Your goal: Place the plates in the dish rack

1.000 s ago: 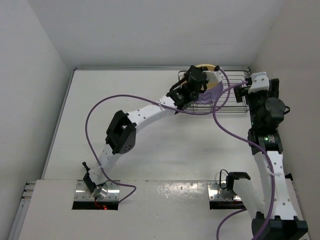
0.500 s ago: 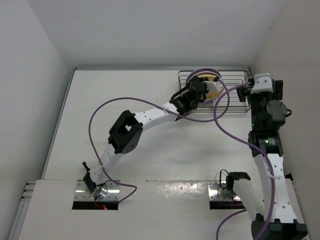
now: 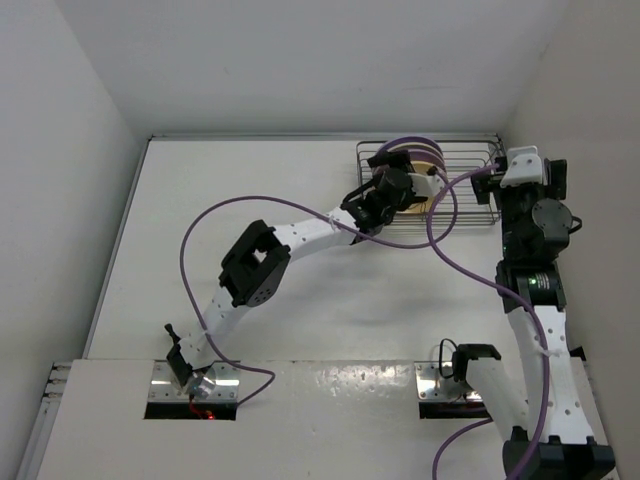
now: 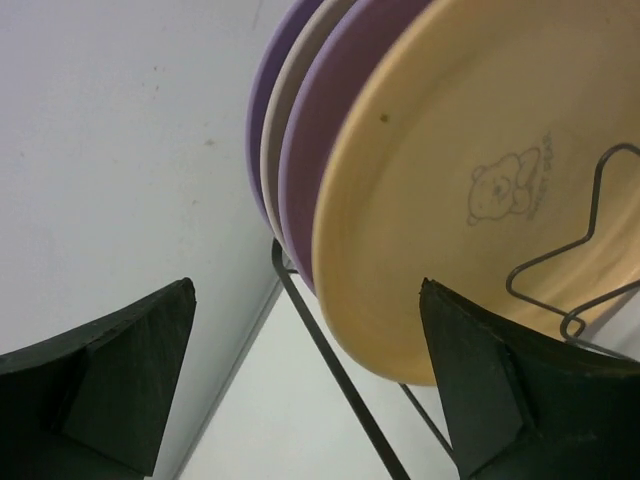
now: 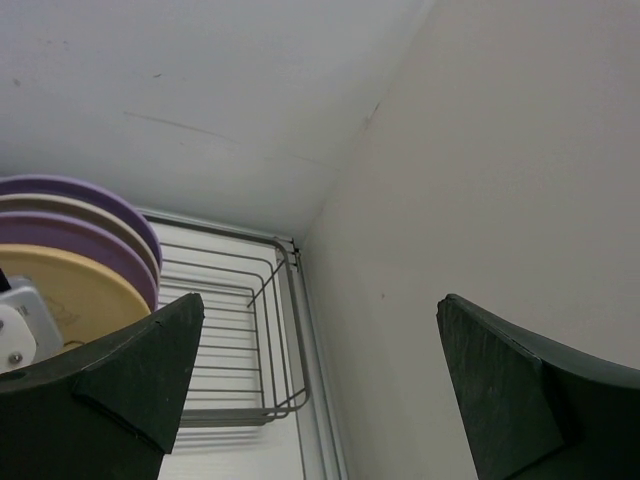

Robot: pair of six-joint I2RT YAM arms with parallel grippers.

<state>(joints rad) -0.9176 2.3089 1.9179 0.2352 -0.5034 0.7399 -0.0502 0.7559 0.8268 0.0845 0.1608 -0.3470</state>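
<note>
Your four plates [image 4: 330, 140] stand on edge in the left part of the dish rack [image 5: 272, 385], at the desk's [image 3: 250, 170] far right corner. The orange-yellow plate [image 4: 470, 120] is nearest your left end effector [image 4: 306, 286], whose fingers are spread apart and empty. Your right end effector [image 5: 322, 300], also spread apart, hovers empty by the rack's right end

Left claw [image 4: 305, 295] spread wide, right claw [image 5: 320, 305] spread wide
</note>
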